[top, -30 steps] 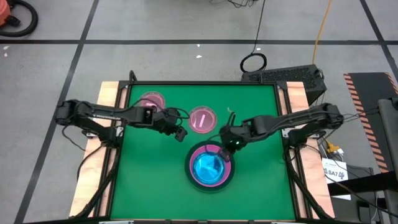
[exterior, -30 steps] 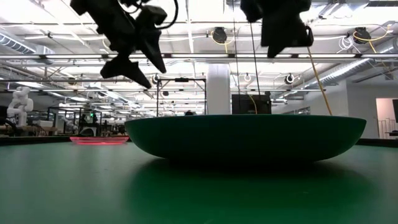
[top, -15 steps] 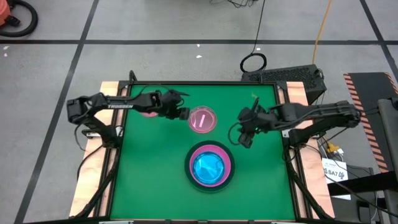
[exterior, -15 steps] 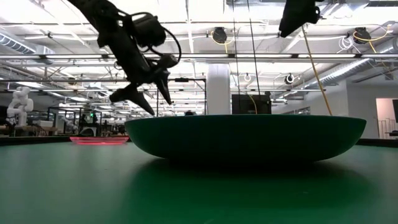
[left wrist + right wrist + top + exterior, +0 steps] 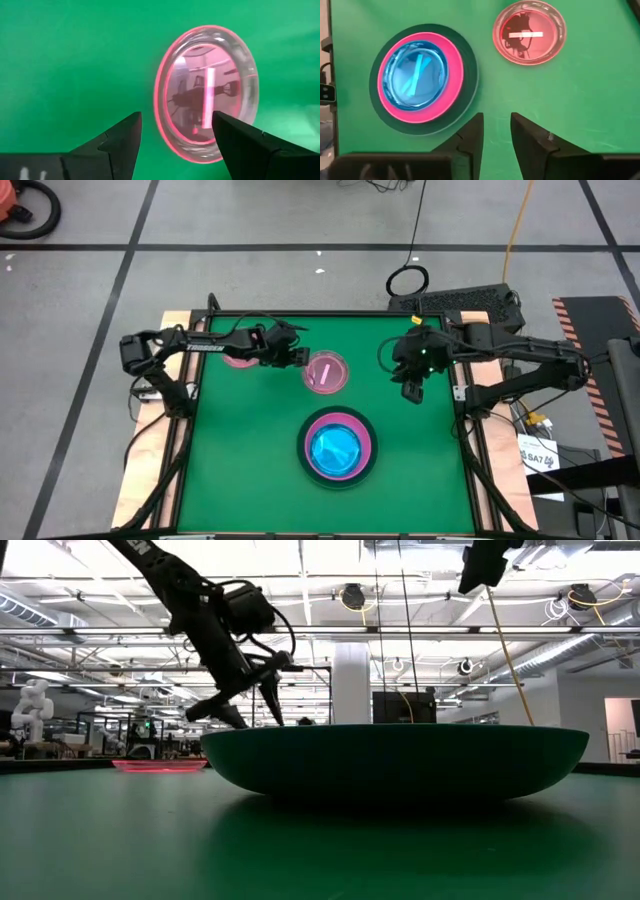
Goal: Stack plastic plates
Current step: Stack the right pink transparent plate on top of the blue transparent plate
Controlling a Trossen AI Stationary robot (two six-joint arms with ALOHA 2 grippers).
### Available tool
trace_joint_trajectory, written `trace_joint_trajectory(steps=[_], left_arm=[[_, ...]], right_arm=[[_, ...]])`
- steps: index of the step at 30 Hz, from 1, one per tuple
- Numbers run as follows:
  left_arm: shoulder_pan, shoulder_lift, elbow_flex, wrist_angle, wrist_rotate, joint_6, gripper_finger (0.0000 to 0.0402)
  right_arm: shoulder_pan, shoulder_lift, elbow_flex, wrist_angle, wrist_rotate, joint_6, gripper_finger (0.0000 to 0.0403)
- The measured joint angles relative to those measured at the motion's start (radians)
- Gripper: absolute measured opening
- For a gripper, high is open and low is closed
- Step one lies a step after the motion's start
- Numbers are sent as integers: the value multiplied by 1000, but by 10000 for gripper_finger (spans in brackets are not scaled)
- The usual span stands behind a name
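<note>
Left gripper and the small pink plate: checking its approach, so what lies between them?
Only bare green table; left gripper faces the small pink plate in the left wrist view.

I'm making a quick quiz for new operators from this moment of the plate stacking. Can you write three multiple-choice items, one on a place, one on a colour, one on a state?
1. Where is the left gripper?
A. Just beside a small pink plate
B. Over the stack
C. Off the table

2. What colour is the plate on top of the stack?
A. Dark green
B. Cyan
C. Hot pink

3. How do the left gripper's fingers stand?
A. Shut on a plate
B. Open, holding nothing
C. Shut and empty

Answers:
1. A: the high view shows it at that plate's edge, far from the stack.
2. B: a cyan plate lies on the hot pink plate, which lies on the dark green plate.
3. B: the left wrist view shows a wide gap between them, with only green table and the plate's rim behind.
</note>
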Motion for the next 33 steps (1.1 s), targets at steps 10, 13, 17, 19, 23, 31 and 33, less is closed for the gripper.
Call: trace_joint_trajectory(steps=[10, 13, 17, 19, 23, 31, 33], left_arm=[[-3, 78, 0, 75, -14, -40, 248], [-3, 77, 0, 86, -40, -42, 248], [-3, 77, 0, 82, -48, -60, 248], [-3, 79, 0, 82, -48, -77, 248], [-3, 97, 0, 87, -33, -114, 248], [-32, 152, 0, 123, -16, -111, 247], [-37, 169, 0, 152, -16, -109, 238]], right_arm=[[-77, -25, 0, -11, -4, -63, 73], [-94, -27, 0, -11, -33, -81, 73], [-113, -27, 0, -8, -55, -96, 73], [-120, -27, 0, 4, -55, -101, 73], [-132, -27, 0, 22, -56, -102, 73], [-133, -27, 0, 23, -56, -57, 73], [-133, -27, 0, 22, -56, -39, 73]])
